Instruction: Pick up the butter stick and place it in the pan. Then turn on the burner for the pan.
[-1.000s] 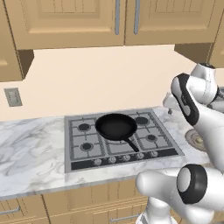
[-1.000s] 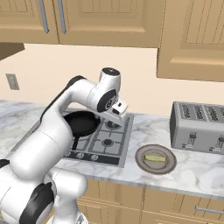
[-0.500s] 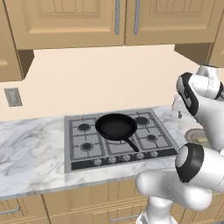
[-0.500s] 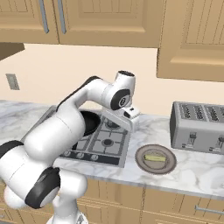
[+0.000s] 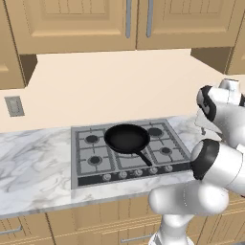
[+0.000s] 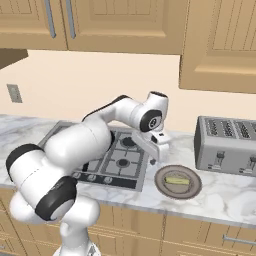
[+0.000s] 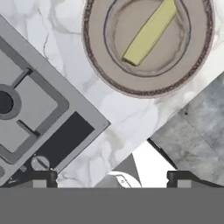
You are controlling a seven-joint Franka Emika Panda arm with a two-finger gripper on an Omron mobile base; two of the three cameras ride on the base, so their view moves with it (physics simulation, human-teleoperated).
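We're looking down past the hand, and its two dark fingertips sit far apart at the bottom of the hand view: the jaws are spread wide with nothing between them. Beyond them lies the butter stick, a pale yellow block resting at a slant inside the grey-brown round plate. That plate sits on the marbled tabletop, just beside the corner of the stove.

From the right base view we see the same layout: the butter stick lies on the plate, which rests on the tabletop between the stove and the toaster. The hand hangs above the stove's right edge, just left of the plate and clear of it, pointing downward.

In the left base view the pan sits on the middle of the stove, black and round, with its handle running toward the front right, near the row of knobs. Pan and butter stick are well apart, one on the stove, the other to the right of it. Wooden cabinets run along the wall above.
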